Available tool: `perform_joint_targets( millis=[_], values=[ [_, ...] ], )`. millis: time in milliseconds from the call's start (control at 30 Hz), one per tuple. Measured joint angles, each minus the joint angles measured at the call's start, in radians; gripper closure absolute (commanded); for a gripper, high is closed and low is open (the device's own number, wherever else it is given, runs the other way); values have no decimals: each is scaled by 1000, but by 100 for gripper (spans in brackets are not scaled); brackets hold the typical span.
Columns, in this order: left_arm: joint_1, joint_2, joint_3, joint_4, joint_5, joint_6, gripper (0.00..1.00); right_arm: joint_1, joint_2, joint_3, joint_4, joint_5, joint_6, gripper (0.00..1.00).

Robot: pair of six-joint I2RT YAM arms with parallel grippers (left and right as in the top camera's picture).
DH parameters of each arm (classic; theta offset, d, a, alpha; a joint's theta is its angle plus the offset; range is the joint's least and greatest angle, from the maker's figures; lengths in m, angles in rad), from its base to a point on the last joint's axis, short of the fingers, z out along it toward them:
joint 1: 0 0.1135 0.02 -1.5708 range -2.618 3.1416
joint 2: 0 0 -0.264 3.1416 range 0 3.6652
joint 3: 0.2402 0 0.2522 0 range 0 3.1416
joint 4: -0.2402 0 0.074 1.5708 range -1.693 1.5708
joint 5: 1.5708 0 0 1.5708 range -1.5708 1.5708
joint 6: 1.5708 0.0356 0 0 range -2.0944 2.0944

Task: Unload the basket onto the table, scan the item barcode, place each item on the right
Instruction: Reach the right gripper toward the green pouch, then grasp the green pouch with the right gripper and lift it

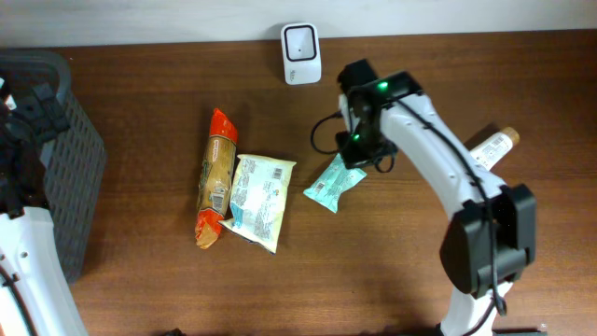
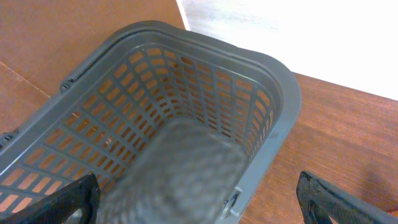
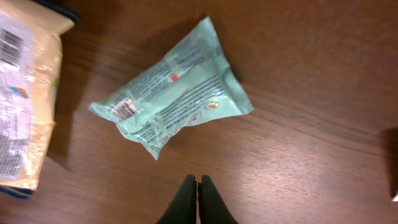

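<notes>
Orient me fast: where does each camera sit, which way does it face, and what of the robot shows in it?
Overhead: fixed above, facing straight down on the table; basket left, scanner at the top edge; left arm and right arm show.
Left wrist: on the left arm, facing down into the basket; open left tool, fingers at the bottom corners.
Right wrist: on the right arm, facing down at the teal packet; shut right tool at bottom centre.
Shared: overhead and right wrist both show the teal packet and cream packet.

The mint-green packet (image 3: 171, 102) lies flat, its barcode (image 3: 125, 109) facing up.
</notes>
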Motion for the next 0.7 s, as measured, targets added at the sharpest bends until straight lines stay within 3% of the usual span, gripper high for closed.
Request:
perform_joint_targets(
  millis=[500,600,667,700],
  values=[
    [0,0,0,0,0,0,1,55,92,-155,275,-52,-50,95],
    [0,0,0,1,0,0,1,55,85,-247,363,-63,-48,75],
    [0,0,0,0,0,0,1,55,61,-292,411,-81,-50,52],
    [0,0,0,0,0,0,1,55,57,-301,415,-90,-48,48]
  ],
)
